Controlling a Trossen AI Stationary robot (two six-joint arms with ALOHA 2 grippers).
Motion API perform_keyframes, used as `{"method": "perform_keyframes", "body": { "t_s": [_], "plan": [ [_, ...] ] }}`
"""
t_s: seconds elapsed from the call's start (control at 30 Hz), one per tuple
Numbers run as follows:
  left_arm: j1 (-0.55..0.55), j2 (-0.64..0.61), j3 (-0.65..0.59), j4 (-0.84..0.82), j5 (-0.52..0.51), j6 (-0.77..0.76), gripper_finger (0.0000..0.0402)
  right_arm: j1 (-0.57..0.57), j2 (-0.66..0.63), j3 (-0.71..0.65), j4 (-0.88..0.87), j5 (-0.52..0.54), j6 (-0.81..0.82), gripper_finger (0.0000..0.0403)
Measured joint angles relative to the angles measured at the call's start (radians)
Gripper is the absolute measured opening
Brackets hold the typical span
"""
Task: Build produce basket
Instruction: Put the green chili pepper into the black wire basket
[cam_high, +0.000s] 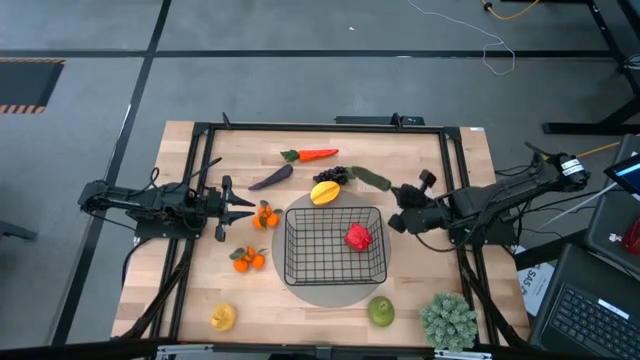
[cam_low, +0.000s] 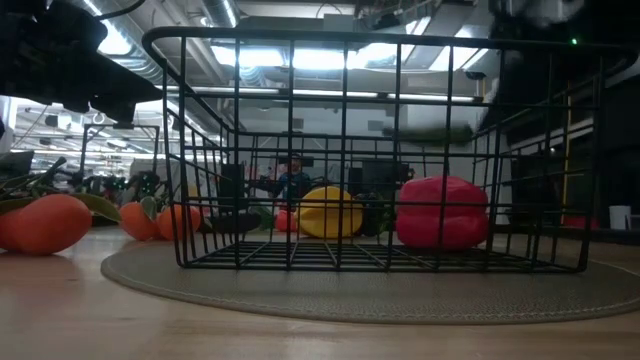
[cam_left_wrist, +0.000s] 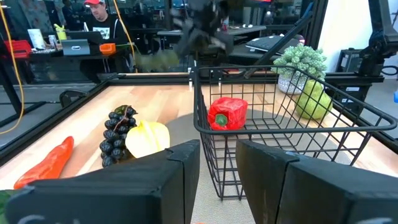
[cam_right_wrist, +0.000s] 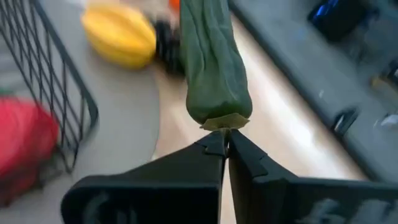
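The black wire basket (cam_high: 335, 245) stands on a grey round mat, with the red pepper (cam_high: 358, 237) inside it. My right gripper (cam_high: 396, 190) is just past the basket's far right corner, shut on the green cucumber (cam_high: 370, 178). My left gripper (cam_high: 250, 207) is open and empty to the left of the basket, beside a bunch of tangerines (cam_high: 265, 214). The carrot (cam_high: 310, 155), eggplant (cam_high: 270, 178), grapes (cam_high: 332, 175) and a yellow fruit (cam_high: 325, 192) lie on the table beyond the basket. More tangerines (cam_high: 248, 259), another yellow fruit (cam_high: 223, 317) and the green pear (cam_high: 380, 311) lie nearer. My right gripper pinches the cucumber's stem end (cam_right_wrist: 225, 126) between its two fingertips (cam_right_wrist: 211, 146). The fingers come slanting down from the table's right and lie in line with the cucumber. The cucumber (cam_right_wrist: 211, 62) sticks out ahead of them, and in the low view (cam_low: 430, 130) it is clear of the table.
A bushy pale-green plant (cam_high: 447, 320) stands at the near right corner. A black frame runs round the table's edges (cam_high: 300, 127). Bare wood lies between the basket and the table's near edge. A person sits in the room beyond the table (cam_left_wrist: 99, 22).
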Motion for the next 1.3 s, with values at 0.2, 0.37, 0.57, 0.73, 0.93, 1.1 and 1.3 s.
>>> {"method": "perform_keyframes", "body": {
  "t_s": [0.2, 0.37, 0.57, 0.73, 0.93, 1.1, 1.3],
  "plan": [
    [0.0, 0.0, 0.0, 0.0, 0.0, 0.0, 0.0094, -0.003, -0.001, 0.147, 0.024, 0.023, -0.132, 0.0],
    [0.0, 0.0, 0.0, 0.0, 0.0, 0.0, 0.0094, -0.003, -0.001, 0.154, 0.147, -0.05, -0.231, 0.0],
    [0.0, 0.0, 0.0, 0.0, 0.0, 0.0, 0.0094, 0.003, 0.004, 0.091, 0.347, -0.295, -0.337, 0.0],
    [0.0, 0.0, 0.0, 0.0, 0.0, 0.0, 0.0094, 0.009, 0.004, 0.028, 0.532, -0.47, -0.426, 0.0],
    [0.0, 0.0, 0.0, 0.0, 0.0, 0.0, 0.0094, 0.009, 0.004, 0.021, 0.633, -0.71, -0.467, 0.0],
    [0.0, 0.0, 0.0, 0.0, 0.0, 0.0, 0.0094, 0.009, 0.004, 0.021, 0.643, -0.865, -0.467, 0.0],
    [0.0, 0.0, 0.0, 0.0, 0.0, 0.0, 0.0094, 0.009, 0.004, 0.021, 0.623, -0.891, -0.466, 0.0]
  ]
}}
